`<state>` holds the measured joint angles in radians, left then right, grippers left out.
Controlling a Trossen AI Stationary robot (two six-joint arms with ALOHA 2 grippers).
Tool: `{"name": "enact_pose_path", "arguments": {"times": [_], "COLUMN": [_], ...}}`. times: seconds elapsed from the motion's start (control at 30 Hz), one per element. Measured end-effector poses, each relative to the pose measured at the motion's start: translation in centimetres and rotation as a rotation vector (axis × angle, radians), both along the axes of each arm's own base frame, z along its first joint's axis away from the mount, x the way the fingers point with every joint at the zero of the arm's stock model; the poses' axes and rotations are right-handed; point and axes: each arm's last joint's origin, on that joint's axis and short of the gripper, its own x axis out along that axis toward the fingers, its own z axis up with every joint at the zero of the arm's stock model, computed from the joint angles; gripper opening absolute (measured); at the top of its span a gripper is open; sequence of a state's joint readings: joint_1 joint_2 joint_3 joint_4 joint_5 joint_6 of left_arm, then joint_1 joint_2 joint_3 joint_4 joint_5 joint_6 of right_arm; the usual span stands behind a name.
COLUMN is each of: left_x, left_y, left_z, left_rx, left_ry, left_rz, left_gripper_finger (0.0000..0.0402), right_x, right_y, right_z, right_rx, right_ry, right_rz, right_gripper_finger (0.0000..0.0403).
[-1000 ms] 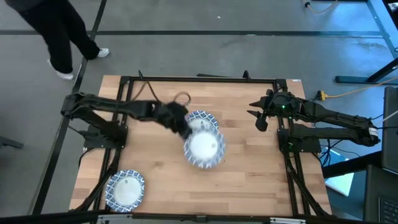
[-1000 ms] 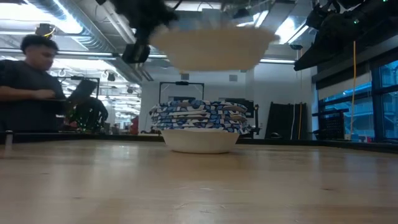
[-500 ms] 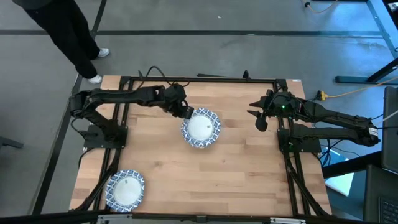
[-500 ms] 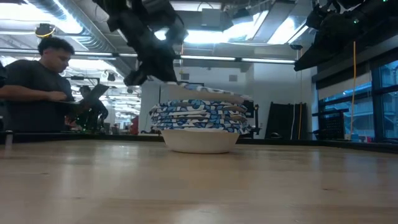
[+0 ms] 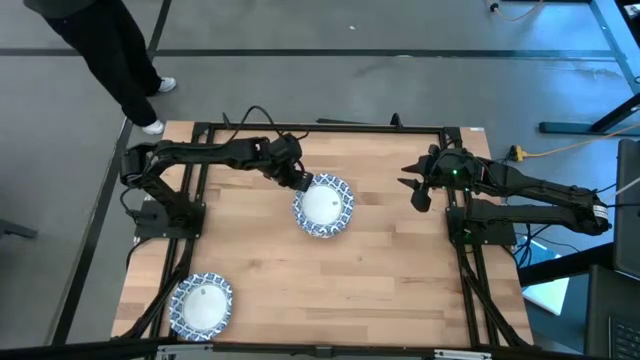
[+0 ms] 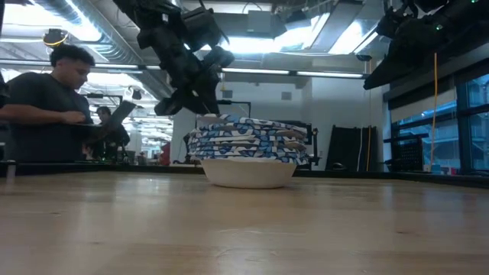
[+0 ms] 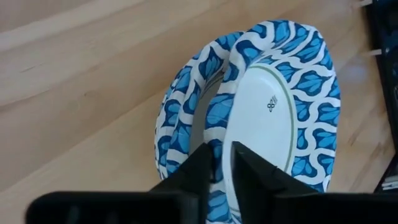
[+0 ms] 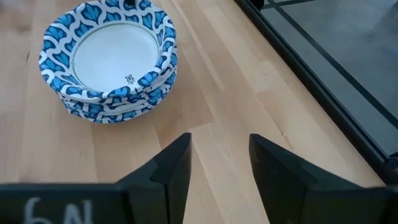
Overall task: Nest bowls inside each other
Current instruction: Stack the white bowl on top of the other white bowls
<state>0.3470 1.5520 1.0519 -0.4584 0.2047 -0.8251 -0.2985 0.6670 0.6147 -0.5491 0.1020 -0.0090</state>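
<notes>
Left gripper [image 5: 298, 180] opening around top bowl's [image 5: 324, 204] rim atop the stack [image 6: 247, 151], right gripper [image 5: 415, 187] parted, well apart

Nested stack of bowls [image 5: 323, 207] upright mid-tabletop, blue-white rims, top bowl slightly tilted; lone bowl [image 5: 201, 305] near-left corner.

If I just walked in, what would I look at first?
Probably the stack of blue-and-white bowls in the middle of the table, with the left gripper opening around the top bowl's rim. Next, one more bowl sits alone at the table's near left corner. The right gripper waits open at the right side, and a person stands in the room behind.
</notes>
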Motion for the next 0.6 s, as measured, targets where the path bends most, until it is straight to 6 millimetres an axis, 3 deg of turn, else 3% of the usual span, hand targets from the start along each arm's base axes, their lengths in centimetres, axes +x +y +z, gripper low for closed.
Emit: {"name": "enact_pose_path", "arguments": {"times": [0.33, 0.6], "left_x": [-0.1, -1.7], "left_y": [-0.5, -1.5], "left_z": [0.6, 3.5], "left_rx": [0.073, 0.156], "left_ry": [-0.013, -0.108], "left_rz": [-0.073, -0.249], "left_gripper_finger": [0.0172, 0.0186], "right_x": [0.0, 0.0], "right_y": [0.0, 0.0], "right_z": [0.0, 0.0], "right_rx": [-0.02, -0.02], "right_ry": [0.008, 0.01], "right_rz": [0.014, 0.014], "right_gripper_finger": [0.0162, 0.0162]}}
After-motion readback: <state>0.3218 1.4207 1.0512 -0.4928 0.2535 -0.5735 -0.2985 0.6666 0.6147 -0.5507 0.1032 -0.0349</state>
